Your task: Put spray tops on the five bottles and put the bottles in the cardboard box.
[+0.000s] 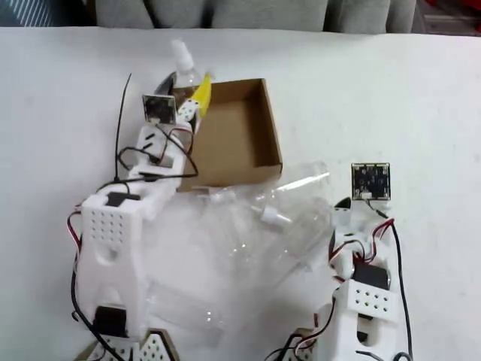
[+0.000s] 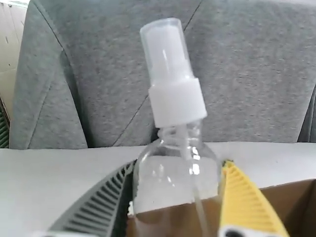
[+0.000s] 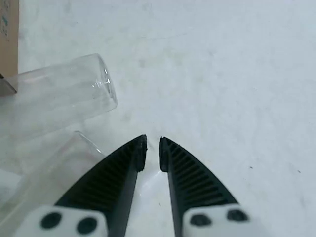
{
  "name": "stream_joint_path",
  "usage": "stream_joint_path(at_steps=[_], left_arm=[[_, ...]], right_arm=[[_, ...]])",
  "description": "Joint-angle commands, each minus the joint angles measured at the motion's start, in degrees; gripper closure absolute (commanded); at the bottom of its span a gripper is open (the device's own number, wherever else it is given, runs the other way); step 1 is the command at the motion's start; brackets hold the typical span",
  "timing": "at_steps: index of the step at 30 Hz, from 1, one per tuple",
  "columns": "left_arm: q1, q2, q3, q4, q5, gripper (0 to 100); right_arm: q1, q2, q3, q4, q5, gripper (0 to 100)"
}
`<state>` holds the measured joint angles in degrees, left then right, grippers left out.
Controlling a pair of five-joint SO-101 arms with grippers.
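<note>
A clear bottle [image 2: 175, 168] with a white spray top [image 2: 173, 74] stands upright between the grey and yellow fingers of my left gripper [image 2: 175, 212], which is shut on it. From above, this bottle [image 1: 184, 68] and the left gripper [image 1: 188, 90] sit at the far left corner of the open cardboard box [image 1: 233, 135]. Several clear bottles [image 1: 255, 226] without tops lie in a heap in front of the box, with a loose white spray top [image 1: 272, 216] among them. My right gripper [image 3: 152, 148] is slightly open and holds nothing, over bare table beside one lying bottle [image 3: 59, 98].
A grey sofa back [image 2: 247, 74] rises behind the table's far edge. The box edge [image 2: 291, 197] shows just below the held bottle. The white table [image 1: 391, 98] is bare to the right of the box. The right arm [image 1: 361, 286] is at the front right.
</note>
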<state>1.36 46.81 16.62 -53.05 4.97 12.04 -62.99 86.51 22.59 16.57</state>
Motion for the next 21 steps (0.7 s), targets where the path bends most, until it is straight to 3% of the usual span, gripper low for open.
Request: stream_joint_path(at_steps=[1,21], left_arm=[[-1.6,-1.1,0.0,1.8,1.1,74],[-1.7,-2.0,0.6,1.7,0.7,74]], right_arm=[[0.5,0.0,-0.5,-0.7,0.4,97.4],[0.5,0.0,-0.5,-1.0,0.4,97.4]])
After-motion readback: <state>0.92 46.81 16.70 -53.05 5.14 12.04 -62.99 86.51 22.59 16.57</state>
